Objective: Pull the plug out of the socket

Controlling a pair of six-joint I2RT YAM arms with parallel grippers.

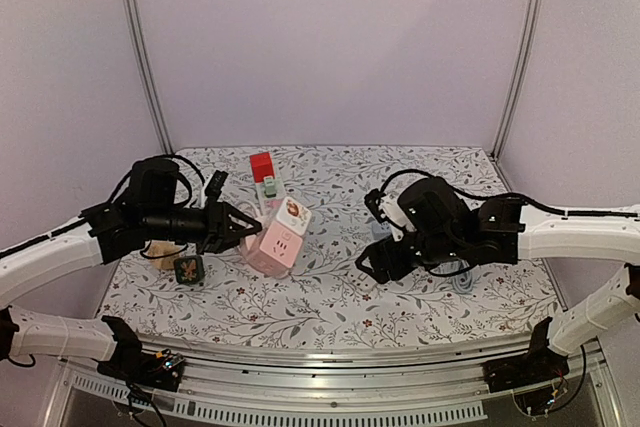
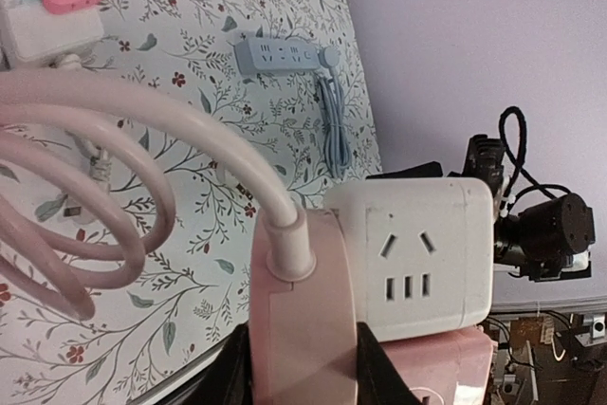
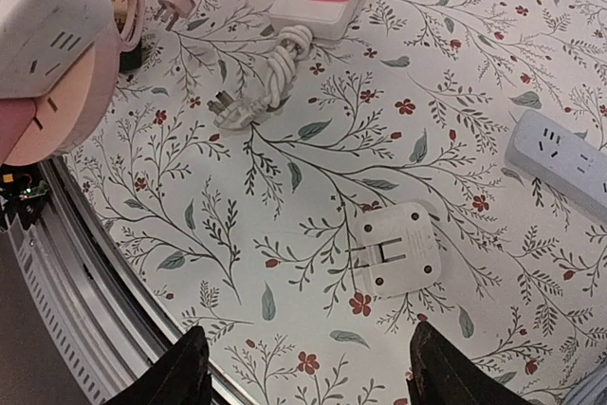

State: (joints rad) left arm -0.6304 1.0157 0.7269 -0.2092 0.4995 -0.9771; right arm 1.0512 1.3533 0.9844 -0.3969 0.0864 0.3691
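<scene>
Left gripper (image 1: 232,228): closed on the pink socket (image 1: 272,249). In the left wrist view my dark fingers (image 2: 379,372) sit tight against either side of the pink body. The hold is on the socket itself, not on the plug.

White plug (image 2: 417,258): a rounded white block, seated against the pink socket with no gap visible at the joint. Its outward face carries its own outlets. In the top view it sits on the upper right of the socket, toward the middle of the table (image 1: 330,312). The socket's base is clear of the table.

Pink cord (image 2: 142,106): leaves the socket beside the plug and lies in loose loops to my left.

Right gripper (image 3: 308,337): wide open and holding nothing. Its two fingers (image 3: 180,375) stand well apart above the bare floral cloth near the table's front edge. It is apart from the socket and plug, which show at the upper left corner of the right wrist view.

Other items on the table:
- A flat white adaptor (image 3: 396,251) lies just ahead of the right gripper, untouched.
- A blue-grey power strip (image 3: 560,154) lies to the right.
- A white power strip (image 3: 318,14) carries a red block (image 1: 262,166), behind the pink socket.
- A bundled white cord (image 3: 275,68) lies beside that strip.
- A small black cube (image 1: 188,269) lies below the left gripper.
</scene>
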